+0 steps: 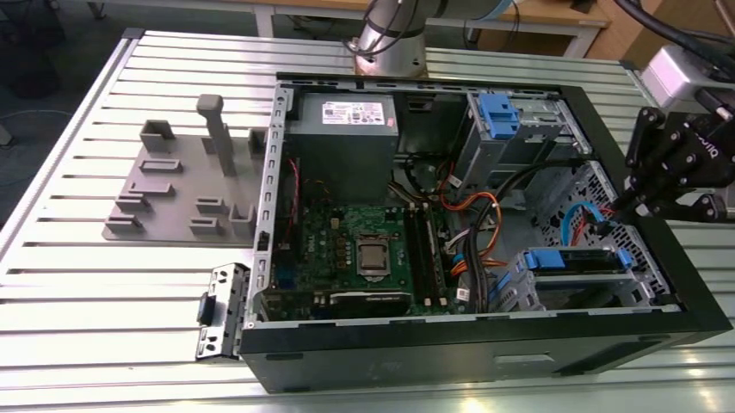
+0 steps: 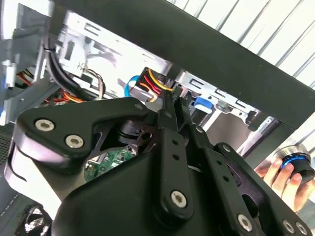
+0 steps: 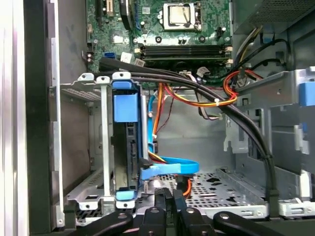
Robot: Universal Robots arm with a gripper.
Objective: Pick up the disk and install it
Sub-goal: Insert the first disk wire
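Blue plastic is framing the disk, which is sitting on edge in the grey drive cage at the computer case's front corner, with a blue cable plugged into its side. I am seeing my claw hovering over that corner, its fingers closed on something thin, right at the cable. Slatted metal worktop is carrying the case.
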